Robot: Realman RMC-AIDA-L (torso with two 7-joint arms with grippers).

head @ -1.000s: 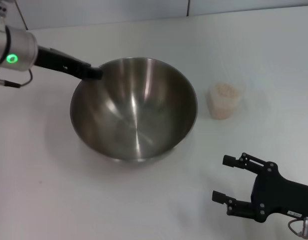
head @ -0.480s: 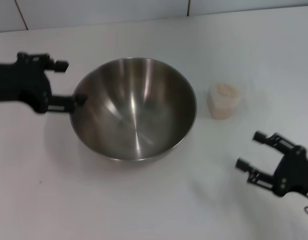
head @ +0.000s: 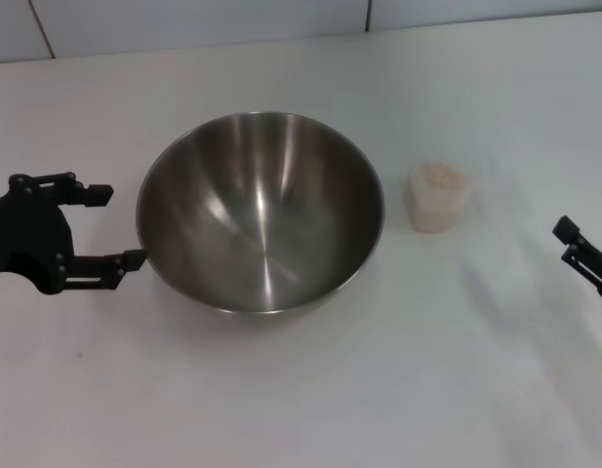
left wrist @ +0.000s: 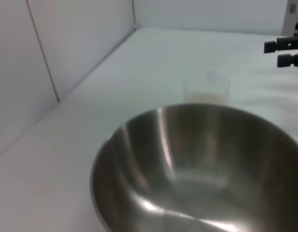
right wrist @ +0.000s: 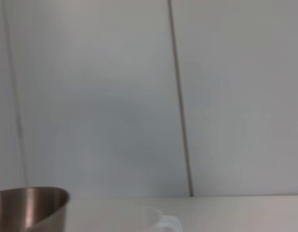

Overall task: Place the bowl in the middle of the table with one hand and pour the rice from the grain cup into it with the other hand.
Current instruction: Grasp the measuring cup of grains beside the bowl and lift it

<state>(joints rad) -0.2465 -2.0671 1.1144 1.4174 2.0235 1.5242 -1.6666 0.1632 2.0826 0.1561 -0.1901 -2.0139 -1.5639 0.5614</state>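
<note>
Left tool (head: 110,226) gapes beside the bowl (head: 261,210) (untouched); right tool (head: 583,249), state unclear.

The bowl (head: 260,210) sat mid-table (head: 281,390), the rice-filled grain cup (head: 439,196) to its right, grippers flanking both sides.

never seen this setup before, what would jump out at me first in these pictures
The big shiny steel bowl in the middle of the white table dominates the scene, and it is empty. Just to its right stands a small clear cup filled with rice, apart from the bowl. The black left gripper sits open close beside the bowl's left rim, while the right gripper is only partly in view at the right edge.
</note>
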